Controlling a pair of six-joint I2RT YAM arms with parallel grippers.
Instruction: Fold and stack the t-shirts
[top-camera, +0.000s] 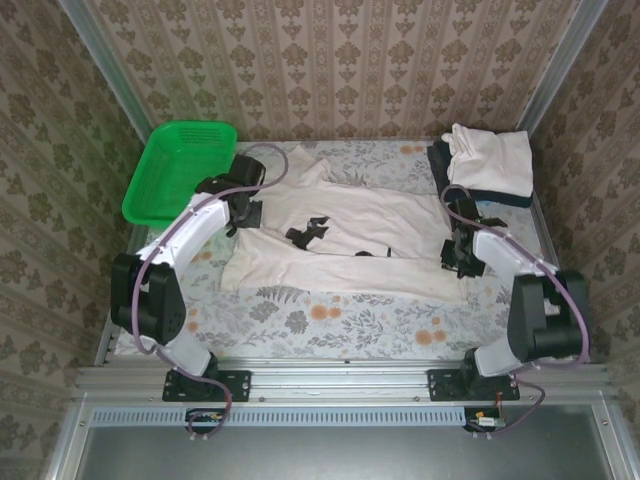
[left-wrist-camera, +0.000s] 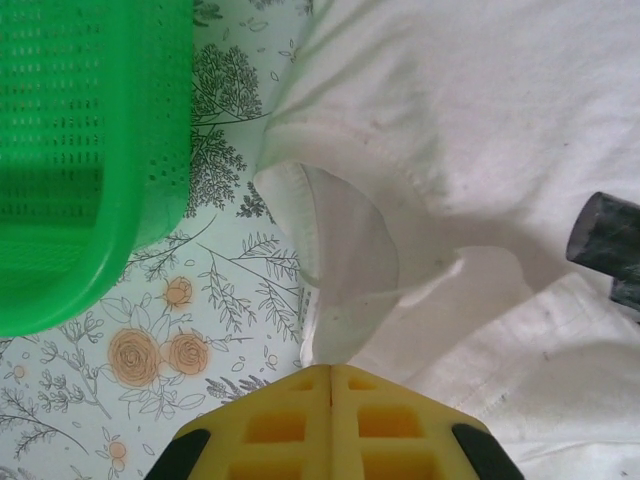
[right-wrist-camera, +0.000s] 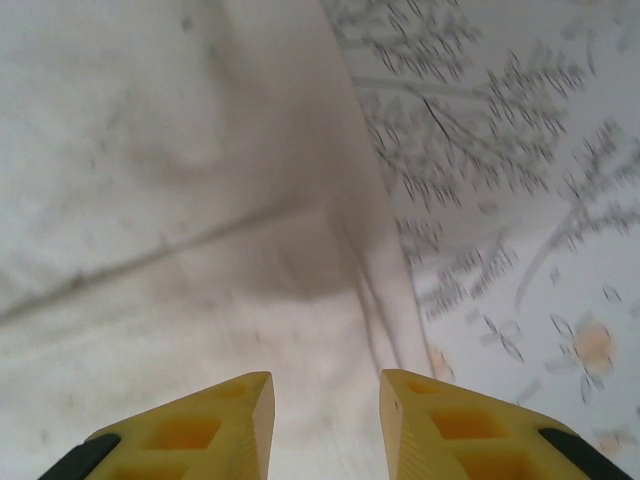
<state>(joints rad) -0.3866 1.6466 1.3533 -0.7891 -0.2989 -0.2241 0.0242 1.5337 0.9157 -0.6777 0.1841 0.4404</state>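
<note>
Folded stack (top-camera: 488, 165) lies at the bench's (top-camera: 330, 320) far right; spread t-shirt (top-camera: 340, 235) is half-folded, left tool (left-wrist-camera: 330, 368) at its sleeve (left-wrist-camera: 340, 250), right tool (right-wrist-camera: 325, 380) apart.

The right wrist view is blurred: the spread cream t-shirt (right-wrist-camera: 180, 200) and the flower print of the table (right-wrist-camera: 520, 180) are smeared, and the bottom edge cuts off the right jaws behind their yellow tips. In the left wrist view the green mesh basket (left-wrist-camera: 70, 150) runs out at the left and top edges. A dark grey round part (left-wrist-camera: 605, 240) is cut by the right edge. I cannot tell whether the sleeve (left-wrist-camera: 345, 260) is pinched in the closed left jaws or only touches them. From above, the navy t-shirt (top-camera: 437, 163) is mostly hidden under the folded cream t-shirt (top-camera: 490, 160). The black marks (top-camera: 310, 233) on the spread one are too small to tell.
</note>
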